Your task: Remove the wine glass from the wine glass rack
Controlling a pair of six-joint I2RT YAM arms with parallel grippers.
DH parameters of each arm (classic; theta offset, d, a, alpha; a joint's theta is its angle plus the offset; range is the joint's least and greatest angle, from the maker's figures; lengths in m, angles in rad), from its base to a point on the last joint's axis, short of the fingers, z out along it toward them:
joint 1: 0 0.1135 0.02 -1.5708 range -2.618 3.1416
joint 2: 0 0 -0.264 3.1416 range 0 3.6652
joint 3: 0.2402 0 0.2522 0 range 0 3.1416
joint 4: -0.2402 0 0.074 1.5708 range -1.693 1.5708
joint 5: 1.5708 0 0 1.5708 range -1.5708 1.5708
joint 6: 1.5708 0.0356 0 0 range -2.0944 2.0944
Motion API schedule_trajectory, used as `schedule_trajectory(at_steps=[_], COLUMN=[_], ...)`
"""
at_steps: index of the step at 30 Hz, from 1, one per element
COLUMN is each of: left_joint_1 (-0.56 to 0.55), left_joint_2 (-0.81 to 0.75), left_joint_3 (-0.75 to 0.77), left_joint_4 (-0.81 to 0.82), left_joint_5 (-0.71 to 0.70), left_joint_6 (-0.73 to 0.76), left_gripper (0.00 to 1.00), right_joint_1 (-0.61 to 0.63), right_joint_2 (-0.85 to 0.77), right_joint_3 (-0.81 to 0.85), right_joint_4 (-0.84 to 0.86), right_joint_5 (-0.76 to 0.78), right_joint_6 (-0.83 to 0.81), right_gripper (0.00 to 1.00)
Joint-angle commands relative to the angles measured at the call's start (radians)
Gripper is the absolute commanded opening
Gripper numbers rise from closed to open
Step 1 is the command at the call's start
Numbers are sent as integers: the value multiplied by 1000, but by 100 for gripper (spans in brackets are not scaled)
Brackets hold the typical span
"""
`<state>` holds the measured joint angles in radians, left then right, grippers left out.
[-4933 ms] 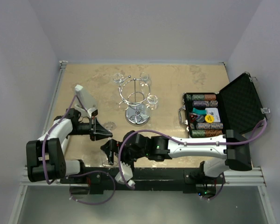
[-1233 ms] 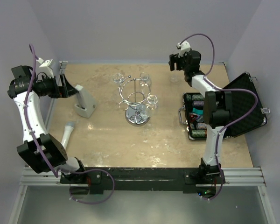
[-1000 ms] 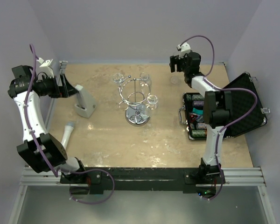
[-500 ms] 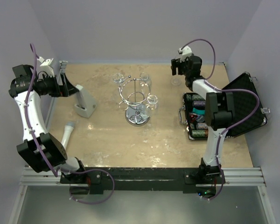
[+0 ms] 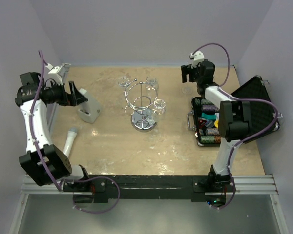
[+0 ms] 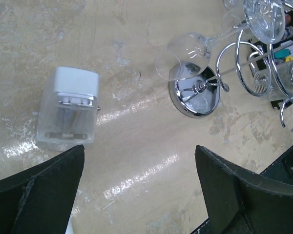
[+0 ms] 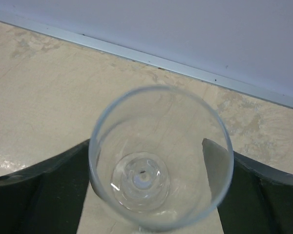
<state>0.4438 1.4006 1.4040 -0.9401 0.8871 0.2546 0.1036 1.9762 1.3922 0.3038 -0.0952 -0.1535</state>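
The chrome wine glass rack [image 5: 143, 105] stands mid-table with several clear glasses hanging from its hooks. In the left wrist view its disc base [image 6: 194, 97] shows, with one hung glass [image 6: 185, 53] beside it. One wine glass [image 5: 186, 89] stands upright on the table at the back right, away from the rack. My right gripper [image 5: 187, 83] hangs over it. From the right wrist I look down into the wine glass [image 7: 140, 180], and the right gripper [image 7: 146, 144] is open with a finger on each side of it. My left gripper [image 5: 75, 95] is open and empty, raised at the left [image 6: 139, 148].
A white and clear stand [image 5: 88, 107] sits below the left gripper and shows again [image 6: 68, 112] in the left wrist view. A grey-tipped white handle [image 5: 70, 139] lies at the front left. An open black case of chips [image 5: 212, 122] lies to the right, close to the right arm.
The right gripper's fingers have spread apart around the wine glass, which now stands a little nearer and further right. The left arm has swung slightly to the right.
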Motion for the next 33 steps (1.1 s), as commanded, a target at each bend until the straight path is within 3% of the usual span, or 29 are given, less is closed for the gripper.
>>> schedule_trajectory(at_steps=[1, 12, 16, 20, 23, 27, 33], left_joint_1=[-33, -97, -141, -270, -361, -375, -393], left_joint_2=[-84, -205, -288, -298, -275, -168, -31], left_joint_3=[-60, -218, -336, -401, -415, -383, -310], left_joint_4=[58, 155, 357, 526, 664, 758, 819], left_joint_5=[38, 78, 141, 127, 89, 147, 147], left_joint_6=[61, 205, 176, 160, 157, 169, 164], left_gripper=[100, 100, 100, 99, 95, 75, 69], right_joint_1=[-5, -8, -10, -8, -10, -10, -8], right_joint_2=[-73, -178, -238, -318, -370, -434, -531], right_joint_3=[5, -6, 36, 74, 109, 116, 88], right_joint_4=[18, -52, -133, -215, -271, -284, -265], right_joint_5=[14, 20, 8, -11, -38, -78, -158], right_joint_6=[-3, -17, -1, 20, 32, 57, 74], right_gripper=[99, 99, 99, 99, 99, 99, 98])
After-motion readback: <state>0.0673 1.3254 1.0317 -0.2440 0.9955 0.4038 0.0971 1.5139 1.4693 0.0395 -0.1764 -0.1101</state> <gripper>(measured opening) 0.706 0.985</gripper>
